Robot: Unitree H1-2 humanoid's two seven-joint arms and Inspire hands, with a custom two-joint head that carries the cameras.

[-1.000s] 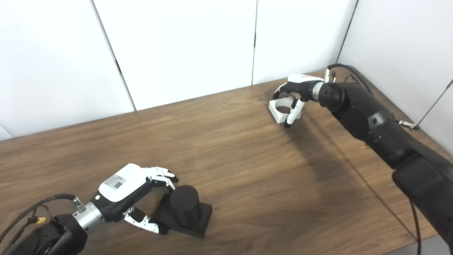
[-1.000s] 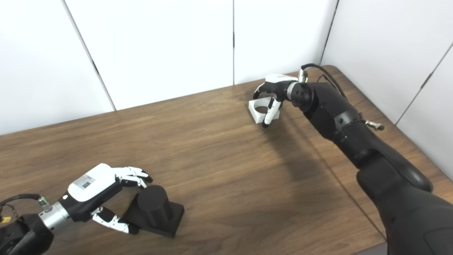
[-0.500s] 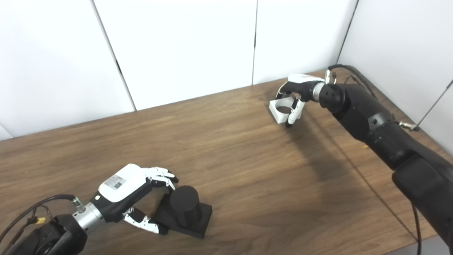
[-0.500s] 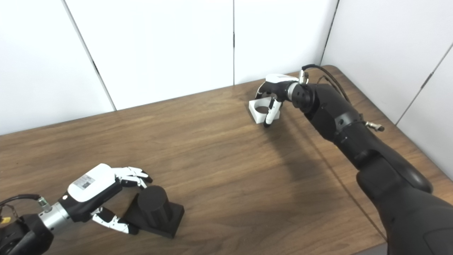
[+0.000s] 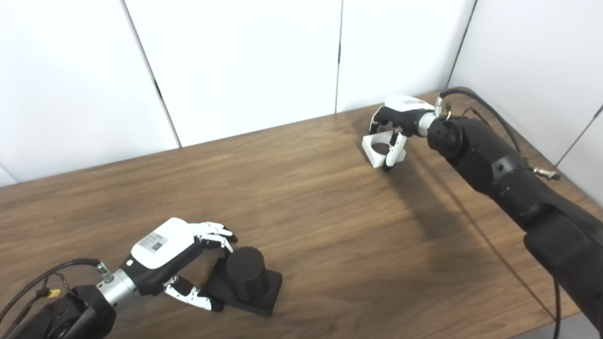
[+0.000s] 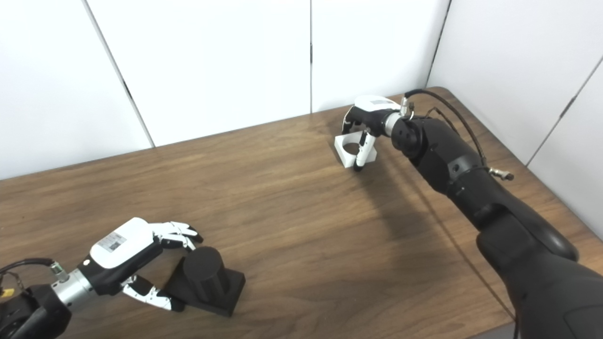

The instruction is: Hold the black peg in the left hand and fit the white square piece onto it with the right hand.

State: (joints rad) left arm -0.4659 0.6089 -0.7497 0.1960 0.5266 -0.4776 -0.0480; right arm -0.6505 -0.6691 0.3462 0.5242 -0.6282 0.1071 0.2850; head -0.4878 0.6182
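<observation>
The black peg (image 5: 246,274), a short cylinder on a square black base, rests on the wooden table (image 5: 330,226) at the front left. My left hand (image 5: 172,256) straddles the base's left end. Its fingers (image 5: 217,235) lie against the cylinder's far left side and its thumb against the base's near edge, so it grips the peg. At the back right, my right hand (image 5: 399,115) is shut on the white square piece (image 5: 377,150), which has a round hole. The fingers are over its far rim and the thumb presses its near right side. The piece rests flat on the tabletop.
White wall panels (image 5: 235,66) close off the back and right side of the table. The right forearm (image 5: 494,165) runs along the table's right edge with a cable (image 5: 471,96) looped above the wrist. Bare wood lies between the two hands.
My right hand has closed tighter on the white piece and shifted it a little to the right, turning it slightly. The left hand and black peg have not moved.
</observation>
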